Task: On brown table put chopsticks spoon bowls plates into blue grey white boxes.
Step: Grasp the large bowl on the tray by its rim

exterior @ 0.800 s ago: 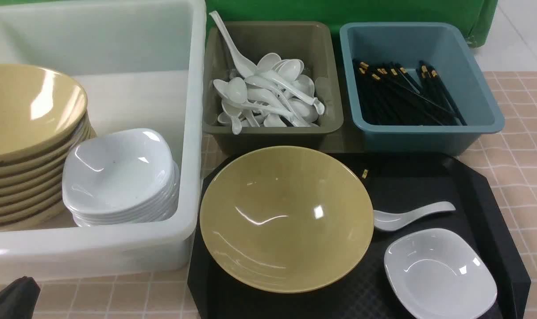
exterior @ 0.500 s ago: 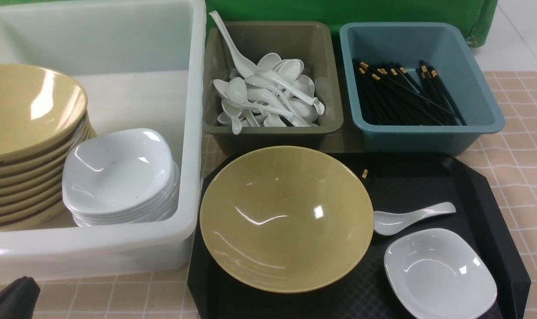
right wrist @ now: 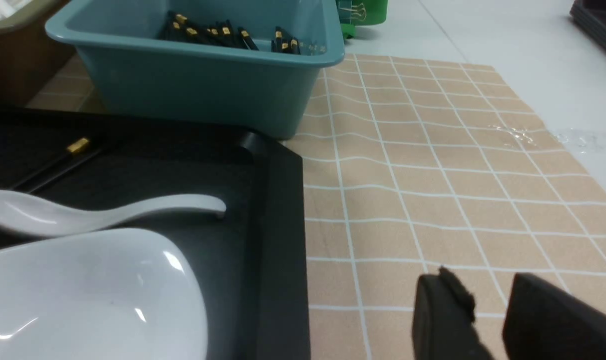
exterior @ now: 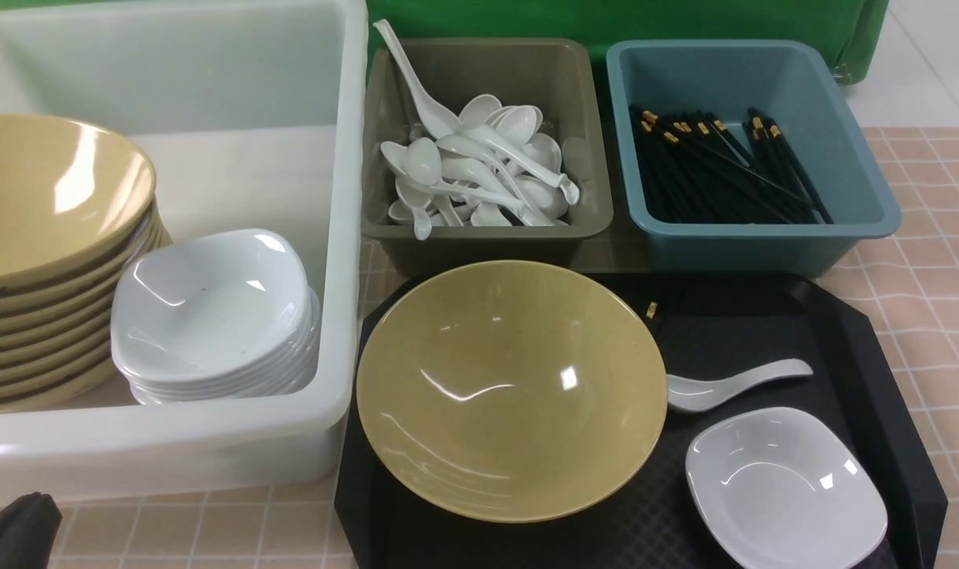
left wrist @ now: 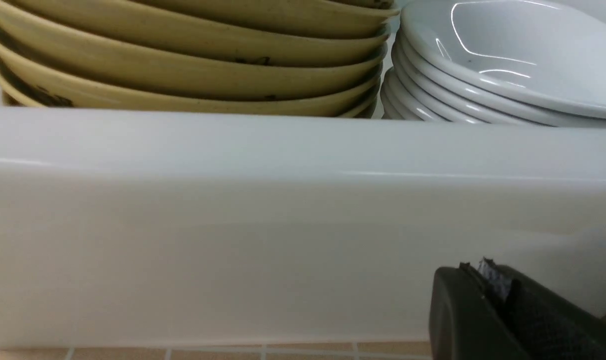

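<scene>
On the black tray (exterior: 866, 332) stand a yellow bowl (exterior: 511, 387), a white spoon (exterior: 732, 383) and a small white plate (exterior: 787, 486). Black chopsticks (right wrist: 58, 160) with a gold band lie on the tray beside the bowl. The white box (exterior: 345, 237) holds stacked bowls (exterior: 44, 237) and plates (exterior: 218, 316). Spoons fill the grey box (exterior: 487, 237), and chopsticks lie in the blue box (exterior: 764, 229). My left gripper (left wrist: 487, 272) is shut and empty, low before the white box's near wall. My right gripper (right wrist: 482, 290) is open over the brown table (right wrist: 432, 190), right of the tray.
A green cloth-covered object (exterior: 621, 20) stands behind the grey and blue boxes. The brown table ends at a pale surface (right wrist: 532, 45) to the far right. The tray's raised rim (right wrist: 278, 225) lies between my right gripper and the plate.
My left gripper has slipped slightly to the left at the bottom corner of the front view. Nothing else has moved.
</scene>
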